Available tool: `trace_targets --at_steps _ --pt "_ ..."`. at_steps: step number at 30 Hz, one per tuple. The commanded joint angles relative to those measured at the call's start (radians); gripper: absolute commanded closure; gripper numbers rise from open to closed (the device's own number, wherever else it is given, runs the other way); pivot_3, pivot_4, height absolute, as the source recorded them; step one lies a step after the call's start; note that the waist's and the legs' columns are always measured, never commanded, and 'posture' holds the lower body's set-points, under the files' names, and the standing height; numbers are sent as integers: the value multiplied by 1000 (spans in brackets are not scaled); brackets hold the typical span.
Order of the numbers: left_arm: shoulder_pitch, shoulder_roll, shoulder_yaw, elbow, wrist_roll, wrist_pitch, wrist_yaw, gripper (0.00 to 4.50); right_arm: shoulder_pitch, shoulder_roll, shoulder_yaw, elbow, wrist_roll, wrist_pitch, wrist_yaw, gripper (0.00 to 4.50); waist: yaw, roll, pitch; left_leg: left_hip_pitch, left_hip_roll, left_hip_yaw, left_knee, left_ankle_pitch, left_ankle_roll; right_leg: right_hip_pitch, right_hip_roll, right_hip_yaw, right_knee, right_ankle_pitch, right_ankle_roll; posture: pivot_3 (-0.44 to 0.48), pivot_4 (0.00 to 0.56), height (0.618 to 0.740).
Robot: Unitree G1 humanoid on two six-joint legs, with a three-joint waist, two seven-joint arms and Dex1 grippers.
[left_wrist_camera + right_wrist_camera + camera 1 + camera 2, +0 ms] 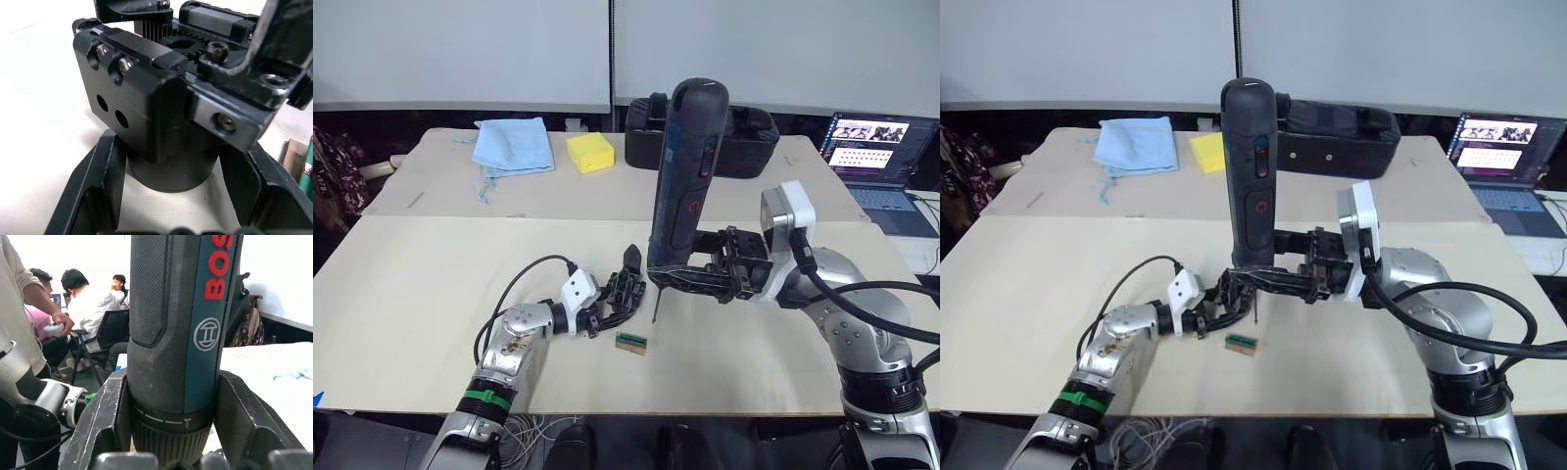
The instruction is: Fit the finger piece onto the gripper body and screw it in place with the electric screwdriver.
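The gripper body [615,294] is a small black block with a gear and screw heads [146,98], and it sits low over the table's front middle. My left gripper [605,311] is shut on it from the left. A black pointed finger [629,262] rises from the body; I cannot tell whether it is the finger piece. The electric screwdriver [688,176] stands upright, red button facing me, with my right gripper [668,276] shut around its lower barrel [181,333]. Its thin bit [656,304] points down just right of the body.
A small green and brown block [630,342] lies on the table in front of the body. At the back are a blue cloth [514,144], a yellow sponge [590,153] and a black bag [749,137]. A laptop [876,157] is far right. People [93,308] sit off to the left of the table.
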Motion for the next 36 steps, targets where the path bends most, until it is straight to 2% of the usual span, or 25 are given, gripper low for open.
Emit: trace_targets --at_steps 1,7,12,19,21,22,24,36 --pt "-29 7 -16 54 14 -22 -24 2224 -63 -2 -45 -28 57 9 -8 2571 0 0 0 0 0 0 0 0 0 0 0 0 0 0 0 0 150 740" --pt "-89 12 -16 132 15 -51 -59 2224 -189 31 -36 1 131 84 -68 2571 0 0 0 0 0 0 0 0 0 0 0 0 0 0 0 0 150 740" --pt "-100 5 -24 145 15 -47 -67 2224 -286 74 0 43 120 117 -107 2571 0 0 0 0 0 0 0 0 0 0 0 0 0 1 -1 0 150 740" --pt "-74 10 -21 115 8 -11 -63 2224 -286 76 -3 53 120 130 -81 2571 1 0 0 0 0 0 0 0 0 1 0 0 -1 2 -1 0 150 740" --pt "-68 9 -12 107 11 -19 -43 1213 -275 70 -5 51 117 126 -66 2571 0 0 0 0 0 0 0 0 0 1 0 0 -1 2 -1 0 150 740" --pt "-64 9 -10 99 10 -19 -39 956 -272 69 -5 50 116 125 -61 2571 -1 0 0 0 0 0 0 0 0 1 0 0 -1 2 -1 0 150 740" --pt "-49 13 -12 72 9 -17 -33 20 -267 69 -7 48 118 124 -56 2571 -2 0 0 0 0 0 0 0 0 1 0 0 0 2 -1 0 150 740" --pt "61 2 -20 -131 7 108 68 20 -223 53 -15 18 113 118 -53 2571 -4 0 0 0 1 0 0 0 0 0 0 0 0 1 -1 0 150 740"
